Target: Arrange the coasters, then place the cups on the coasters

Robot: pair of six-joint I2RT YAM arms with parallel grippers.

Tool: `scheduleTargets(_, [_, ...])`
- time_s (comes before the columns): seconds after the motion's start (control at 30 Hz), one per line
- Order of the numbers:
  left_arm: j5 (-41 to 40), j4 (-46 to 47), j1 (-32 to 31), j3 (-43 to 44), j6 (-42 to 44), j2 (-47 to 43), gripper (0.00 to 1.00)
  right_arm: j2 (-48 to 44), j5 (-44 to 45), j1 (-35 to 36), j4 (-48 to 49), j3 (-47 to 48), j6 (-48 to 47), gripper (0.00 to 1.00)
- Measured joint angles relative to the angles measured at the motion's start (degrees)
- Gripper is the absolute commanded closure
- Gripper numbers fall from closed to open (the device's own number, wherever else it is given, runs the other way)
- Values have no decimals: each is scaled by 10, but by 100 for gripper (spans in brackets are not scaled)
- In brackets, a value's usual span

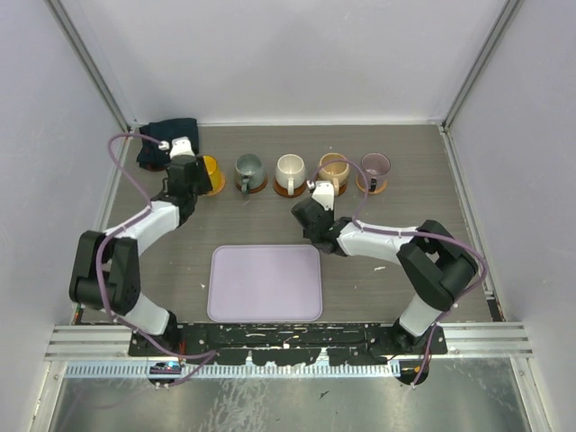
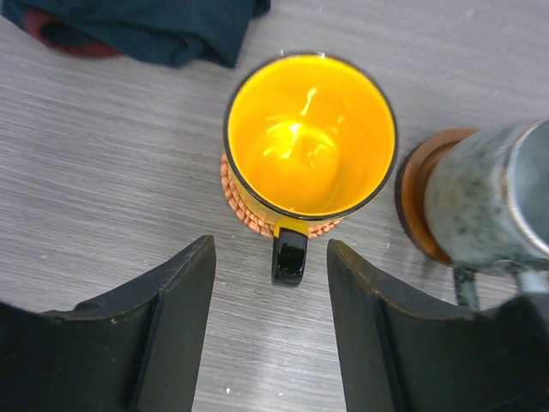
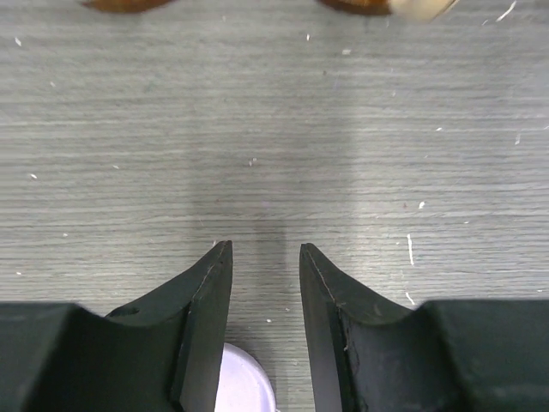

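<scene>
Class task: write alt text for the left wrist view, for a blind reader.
A yellow mug with a black handle stands on an orange-brown round coaster, just beyond the open left end effector; a speckled grey-green mug sits beside it.

A lavender tray [image 1: 265, 283] lies at the table's near edge, a dark crumpled cloth [image 1: 151, 151] at the far-left corner.

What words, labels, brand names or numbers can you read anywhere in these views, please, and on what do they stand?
None: no text can be read in any view. The yellow cup, grey-green cup, white cup, tan cup, purple-grey cup, lavender tray and dark cloth all show plain surfaces.
</scene>
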Motion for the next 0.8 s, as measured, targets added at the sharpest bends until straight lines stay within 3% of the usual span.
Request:
scheduleTargets(0.17, [-20,-17,0,-13,0,-99,26,-50,26,-1,1,-3,-16,44])
scheduleTargets(0.3, [-37,-48,0,-23,-3,-181,1,-111,50,-9,6,-24,-28,11])
scheduleTargets(0.4, [-43,-78,0,-40,-13,-243,2,-158,68,-26,7,-44,-33,1])
scheduleTargets(0.8, [-50,-219,0,-61,-67,-414,2,-397,107,-190,19,-177,-30,0])
